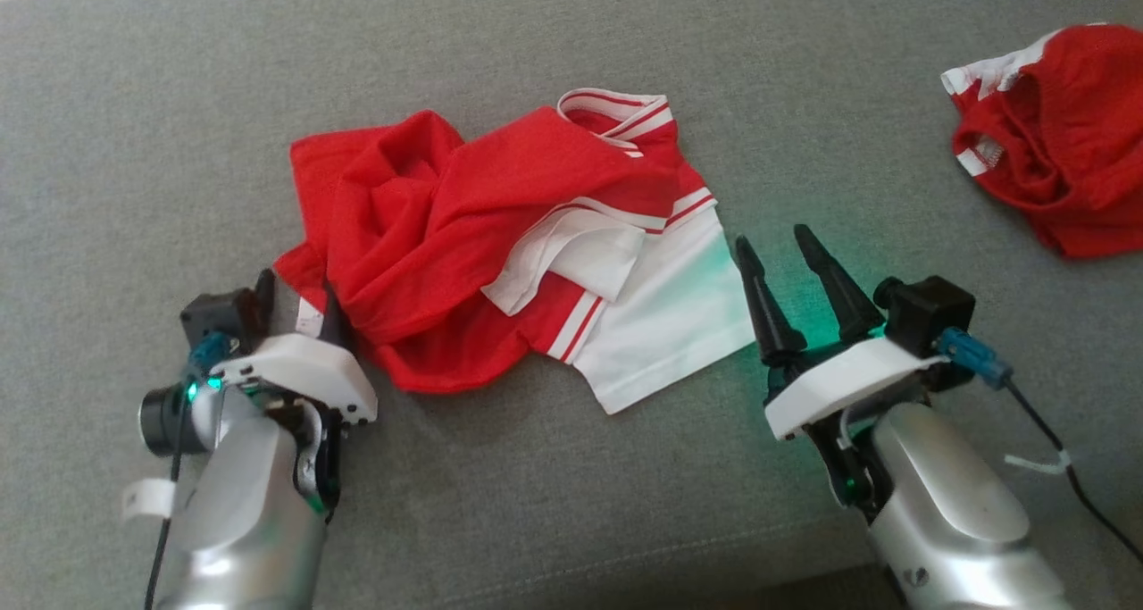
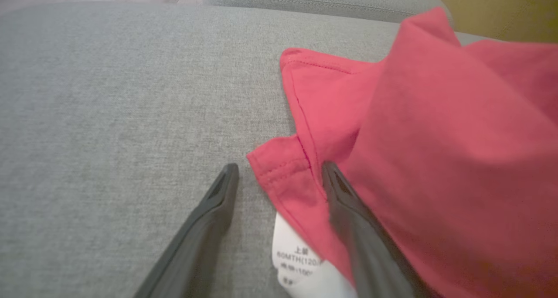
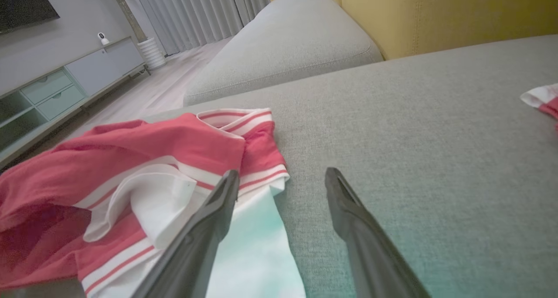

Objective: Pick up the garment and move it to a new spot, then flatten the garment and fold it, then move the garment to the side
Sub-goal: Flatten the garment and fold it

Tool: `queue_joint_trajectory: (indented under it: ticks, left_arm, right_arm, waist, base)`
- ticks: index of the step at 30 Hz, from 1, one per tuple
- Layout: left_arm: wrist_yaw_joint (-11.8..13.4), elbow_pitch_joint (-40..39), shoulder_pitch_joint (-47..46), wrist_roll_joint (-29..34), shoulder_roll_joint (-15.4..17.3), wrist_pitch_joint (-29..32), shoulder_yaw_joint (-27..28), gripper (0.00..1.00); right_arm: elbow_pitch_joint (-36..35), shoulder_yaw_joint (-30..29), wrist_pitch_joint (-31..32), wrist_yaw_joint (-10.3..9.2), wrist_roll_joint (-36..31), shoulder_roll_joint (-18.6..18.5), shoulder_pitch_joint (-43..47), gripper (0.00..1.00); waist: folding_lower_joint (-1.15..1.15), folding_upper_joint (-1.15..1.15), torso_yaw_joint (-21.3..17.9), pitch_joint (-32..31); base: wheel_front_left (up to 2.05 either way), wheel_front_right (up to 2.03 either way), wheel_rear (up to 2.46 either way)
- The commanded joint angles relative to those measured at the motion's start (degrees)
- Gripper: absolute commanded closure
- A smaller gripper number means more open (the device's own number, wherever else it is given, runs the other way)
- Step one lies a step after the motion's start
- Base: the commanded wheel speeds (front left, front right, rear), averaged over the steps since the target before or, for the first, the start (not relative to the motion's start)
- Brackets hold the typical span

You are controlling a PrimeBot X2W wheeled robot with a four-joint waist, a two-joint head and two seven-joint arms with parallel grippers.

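A: How many pincers do we have?

B: We have two. Our left pincer (image 1: pixel 299 311) stands wide, and so does our right pincer (image 1: pixel 772 239). Neither one holds a thing.

A: How many red cloths do we see?

B: Two. The garment (image 1: pixel 464 226) lies crumpled on the grey cushion (image 1: pixel 134 146), between our two pincers. A second red cloth (image 1: pixel 1054 146) lies well apart, off to the right of our right pincer.

A: How does the garment look?

B: It is bright red and all bunched up. It has white bands with thin red lines, and one big white part (image 1: pixel 679 324) that lies just beside our right pincer's left finger.

A: And by our left pincer?

B: A red corner with a sewn hem pokes in between its two fingers. One small white label (image 2: pixel 296 254) with tiny print lies there too, nearer the wrist. The right finger touches the red cloth.
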Motion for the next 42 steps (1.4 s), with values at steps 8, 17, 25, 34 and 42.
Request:
queue_joint_trajectory:
  ticks: [8, 17, 25, 34, 42]
  left_arm:
    - [-1.7, 1.7, -2.6, -1.2, 0.7, 0.0, 1.5, 1.0]
    - [-2.2, -1.7, -1.1, -4.3, 0.7, 0.0, -1.4, 1.0]
    - [-1.3, -9.9, 2.5, -5.0, 0.6, 0.0, -0.9, 1.0]
    - [-4.8, -21.3, 1.5, -0.5, 1.6, 0.0, 4.3, 1.0]
    - [-7.2, -26.5, -5.6, 2.9, 5.6, 0.0, 6.5, 1.0]
  right_arm:
    - [5.3, 1.1, -0.6, 0.37, -2.4, 0.7, -0.6, 0.0]
    - [13.8, 2.9, 0.5, 0.37, -4.0, 1.4, -0.5, 1.0]
    - [10.0, 0.7, -0.5, 0.37, 3.3, 0.0, -0.8, 1.0]
    - [-3.6, -6.3, -0.6, 0.37, 9.6, -4.6, -3.6, 1.0]
    - [-8.8, -8.9, -0.4, 0.37, 12.0, -8.4, -11.3, 1.0]
  waist:
    - [0.0, 0.0, 1.6, 0.5]
    - [0.0, 0.0, 3.9, 0.0]
    - [0.0, 0.0, 6.1, -4.3]
    - [0.0, 0.0, 7.7, -12.1]
    - [0.0, 0.0, 8.9, -16.5]
  base:
    - [0.0, 0.0, 0.0]
    - [0.0, 0.0, 0.0]
    - [0.0, 0.0, 0.0]
    - [0.0, 0.0, 0.0]
    - [0.0, 0.0, 0.0]
